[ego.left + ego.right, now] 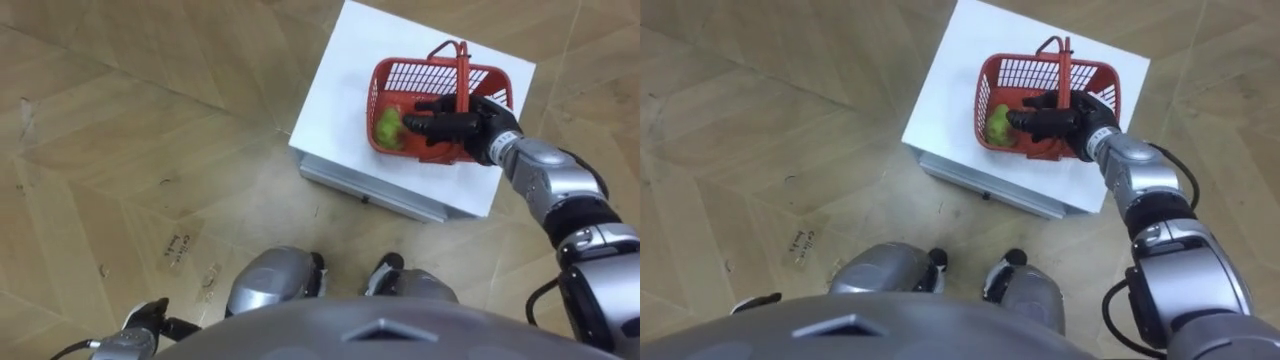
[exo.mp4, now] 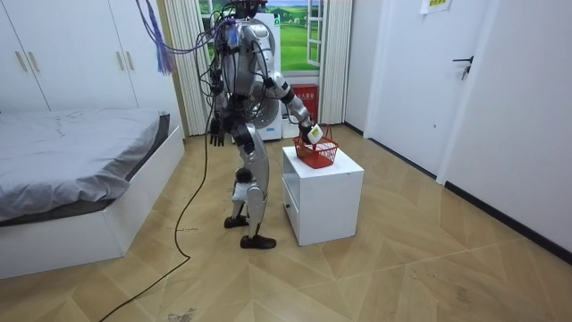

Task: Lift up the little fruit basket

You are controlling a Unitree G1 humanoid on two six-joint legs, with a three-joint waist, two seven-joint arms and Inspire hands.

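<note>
A red mesh fruit basket with an upright handle stands on a white cabinet, toward its far right side. A green fruit lies inside at the near left corner. My right hand is over the basket's right side, around the handle, with fingers stretched out to the left toward the fruit and the thumb by the handle's foot. My left hand hangs idle at my side, fingers relaxed. In the room view I stand at the cabinet, right arm reaching to the basket.
The cabinet has a drawer front facing me. A bed lies on the room view's left, with wardrobes behind it. A closed door is at the back right. Open wooden floor surrounds the cabinet.
</note>
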